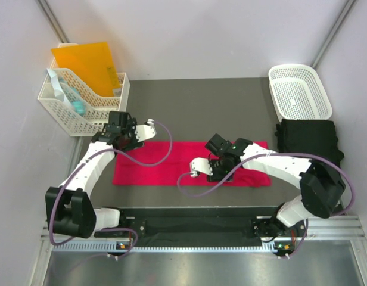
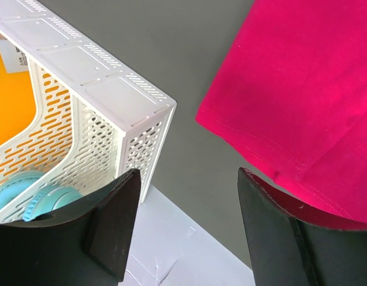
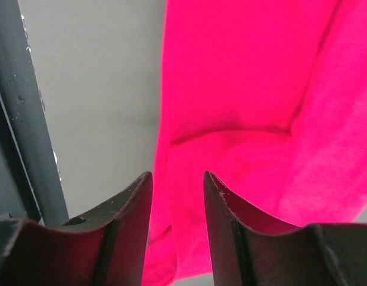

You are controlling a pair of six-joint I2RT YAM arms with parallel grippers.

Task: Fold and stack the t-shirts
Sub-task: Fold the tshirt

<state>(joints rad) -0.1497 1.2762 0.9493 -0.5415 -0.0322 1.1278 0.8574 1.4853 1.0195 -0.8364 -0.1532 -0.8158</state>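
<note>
Red t-shirt [image 1: 148,167] folded into a long strip | left pincer [image 2: 189,177] wide, empty | right pincer [image 3: 177,174] half-closed (grip unclear)

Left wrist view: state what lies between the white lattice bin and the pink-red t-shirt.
Only bare dark grey tabletop lies between the white lattice bin and the pink-red t-shirt, as the left wrist view shows.

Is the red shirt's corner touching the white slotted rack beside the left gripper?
Apart. The left wrist view shows a strip of bare grey mat between the red shirt and the white slotted rack.
</note>
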